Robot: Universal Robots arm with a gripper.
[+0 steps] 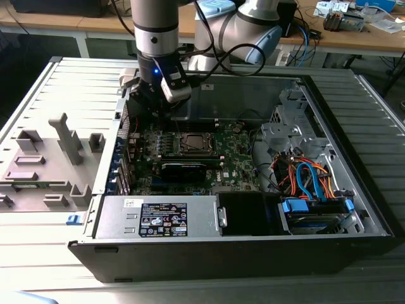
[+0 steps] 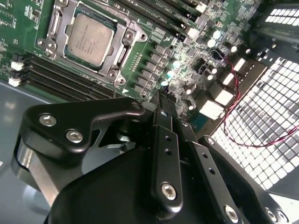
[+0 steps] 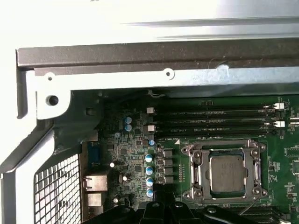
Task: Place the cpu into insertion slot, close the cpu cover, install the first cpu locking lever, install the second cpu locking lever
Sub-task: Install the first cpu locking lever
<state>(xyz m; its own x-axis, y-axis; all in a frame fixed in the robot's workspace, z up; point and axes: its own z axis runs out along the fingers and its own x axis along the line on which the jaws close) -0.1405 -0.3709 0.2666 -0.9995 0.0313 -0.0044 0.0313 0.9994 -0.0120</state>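
The cpu [image 2: 88,39] [image 3: 227,172], a flat silver-grey square, lies in the insertion slot [image 1: 193,144] on the green motherboard. The cpu cover [image 3: 192,154] [image 2: 125,50], a silvery frame with a window, lies flat around the chip. A thin wire lever [image 2: 115,84] shows at one corner of the socket. My gripper [image 2: 162,99] [image 1: 161,113] hangs above the board beside the socket, toward the exterior view's left, touching nothing. Its black fingers [image 3: 163,209] are shut together with nothing between them.
Long black memory slots [image 3: 215,119] [image 2: 56,77] run beside the socket. A black card [image 1: 183,170] stands in front of it. The case's perforated wall [image 2: 261,126] is close by. A power supply [image 1: 158,218], a cabled drive cage [image 1: 310,180] and a grey fixture [image 1: 44,164] lie further off.
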